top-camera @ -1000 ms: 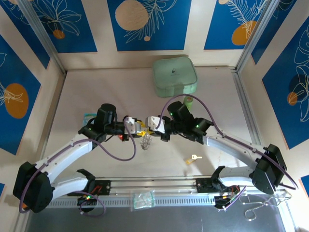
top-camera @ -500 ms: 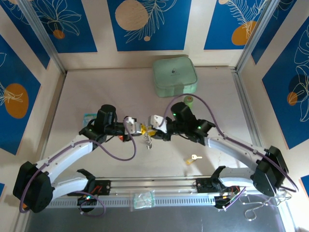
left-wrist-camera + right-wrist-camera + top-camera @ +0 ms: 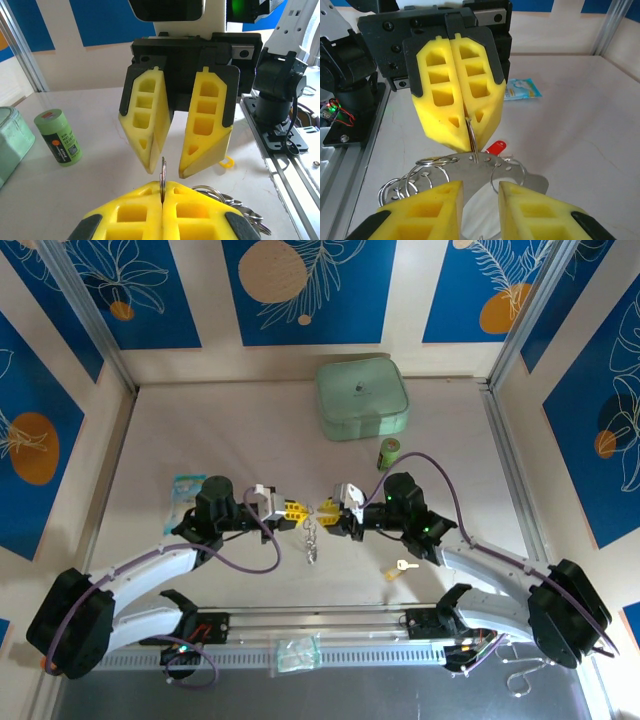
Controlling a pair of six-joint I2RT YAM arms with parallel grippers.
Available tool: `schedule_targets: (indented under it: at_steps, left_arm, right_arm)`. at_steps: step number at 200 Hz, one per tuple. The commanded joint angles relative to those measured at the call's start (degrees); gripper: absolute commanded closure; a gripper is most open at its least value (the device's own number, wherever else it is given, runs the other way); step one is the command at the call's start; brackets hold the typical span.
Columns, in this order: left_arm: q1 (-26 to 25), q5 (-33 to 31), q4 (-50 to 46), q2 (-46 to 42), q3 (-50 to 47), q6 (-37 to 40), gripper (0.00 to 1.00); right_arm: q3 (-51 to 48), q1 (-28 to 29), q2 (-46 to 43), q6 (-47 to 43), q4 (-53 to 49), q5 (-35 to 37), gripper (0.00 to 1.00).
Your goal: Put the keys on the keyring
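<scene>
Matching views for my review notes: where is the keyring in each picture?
Top external: the keyring hangs at centre, just right of the left tool.
Left wrist: bottom centre, edge-on, pinched in the left tool.
Right wrist: lower centre, below the left tool's closed fingers.
Shared landmark: the left tool gripping it.

The red key (image 3: 496,147) lies mostly hidden behind the keyring (image 3: 470,172), whose lower part the right fingers (image 3: 530,210) cover

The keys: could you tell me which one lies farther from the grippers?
The yellow-headed key, alone beside the right arm; the red-headed key lies close by the left gripper.
</scene>
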Motion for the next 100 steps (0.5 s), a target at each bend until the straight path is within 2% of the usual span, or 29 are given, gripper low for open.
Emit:
schedule_targets:
  at_steps: [1,55,100]
  left_arm:
    - [-0.7,2.7,3.8,0.4,-0.2,-1.3,1.0]
    - [-0.7,2.9,4.0,1.0,-0.2,-1.3,1.0]
    - [-0.8,3.7,4.1,1.1,-0.4,-1.6,1.0]
  right_arm:
    - [1.2,0.8,0.3,0.5,2.3,-1.3,0.76]
    - [2.1,1.7,1.1,0.9,2.8,-2.3,0.77]
    - [1.8,2.1,1.4,1.5,4.9,1.3,0.78]
